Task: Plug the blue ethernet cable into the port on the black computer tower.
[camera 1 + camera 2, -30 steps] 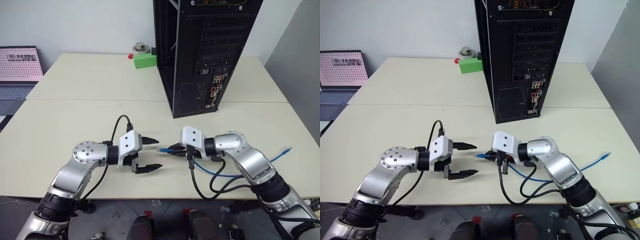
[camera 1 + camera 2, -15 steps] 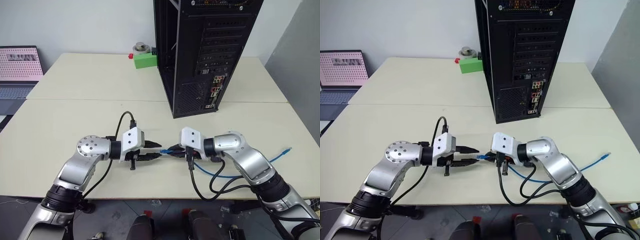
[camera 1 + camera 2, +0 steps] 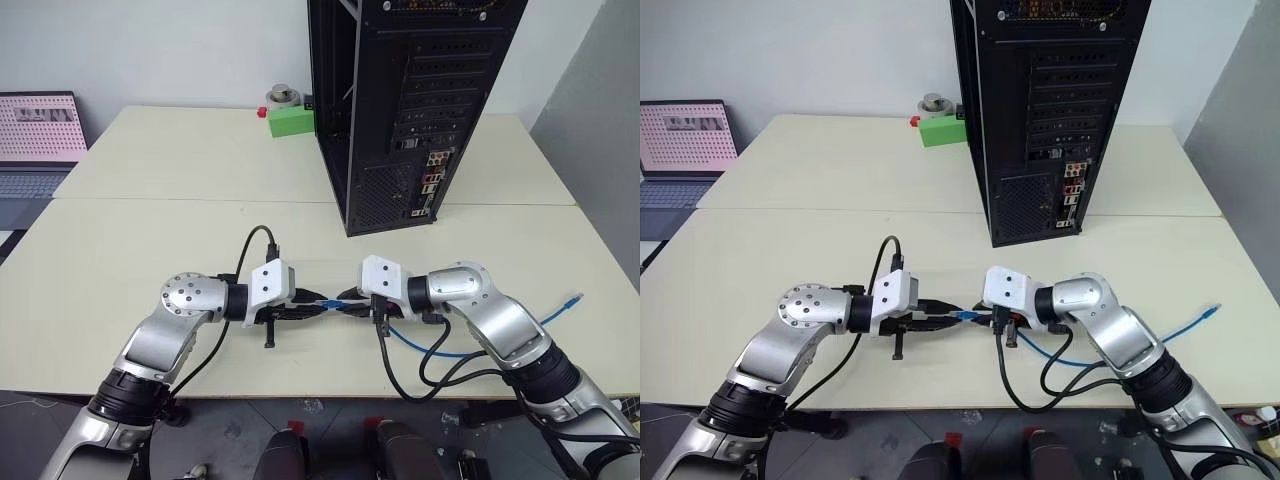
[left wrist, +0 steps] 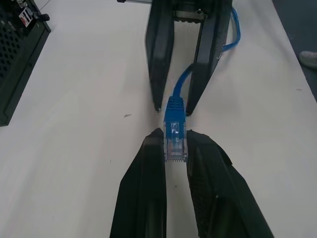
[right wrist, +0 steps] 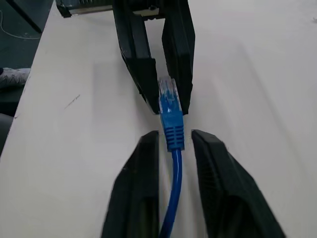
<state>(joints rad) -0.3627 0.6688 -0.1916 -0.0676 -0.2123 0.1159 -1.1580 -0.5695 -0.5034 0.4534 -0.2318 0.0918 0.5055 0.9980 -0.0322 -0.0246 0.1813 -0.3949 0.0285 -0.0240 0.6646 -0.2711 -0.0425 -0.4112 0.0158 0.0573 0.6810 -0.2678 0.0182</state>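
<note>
Now blue ethernet cable (image 4: 175, 139) plug inside left pincer (image 4: 175, 144).

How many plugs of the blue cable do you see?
2: one plug pinched in the left gripper fingers mid-table; the other plug lies near the table's right edge.

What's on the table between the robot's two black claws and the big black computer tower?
Nothing: in the left eye view, bare cream table separates the grippers, left and right, from the black computer tower.

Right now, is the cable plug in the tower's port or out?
Out. The plug sits clamped in the left tool over the table, short of the tower.
</note>
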